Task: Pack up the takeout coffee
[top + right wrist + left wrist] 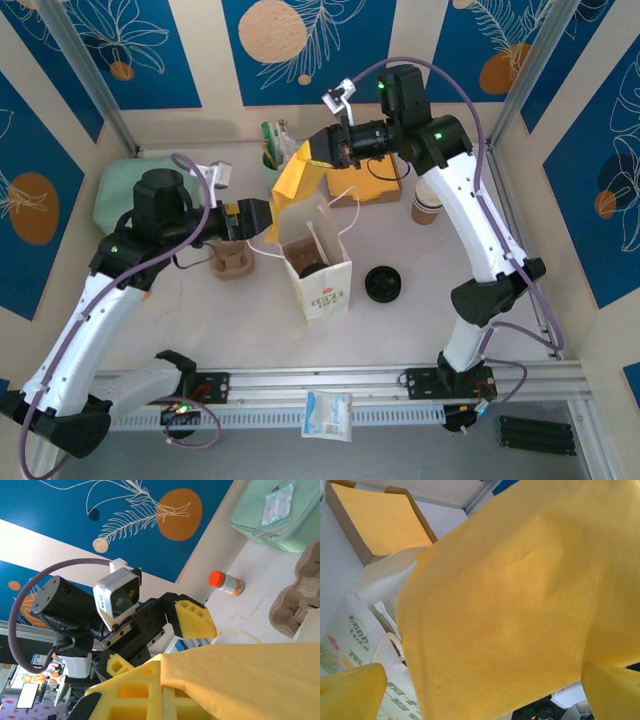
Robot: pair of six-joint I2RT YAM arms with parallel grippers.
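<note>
The nested paper coffee cups (427, 203), white above and brown below, stand at the right, behind the right arm. My right gripper (322, 150) is shut on the top edge of a yellow napkin (292, 180) that hangs over the open white paper bag (318, 270). In the right wrist view the napkin (250, 680) comes out of the closed right gripper (167, 680). My left gripper (262, 215) is open beside the napkin's lower part. In the left wrist view the napkin (520, 590) hangs between the spread left fingertips (350, 690). Something dark and round sits inside the bag.
A black lid (383, 283) lies right of the bag. The brown pulp carrier (232, 262) sits to its left. A brown box of yellow napkins (378, 185) stands at the back, with a green container (118, 190) far left and an orange-capped bottle (226, 582) by the wall.
</note>
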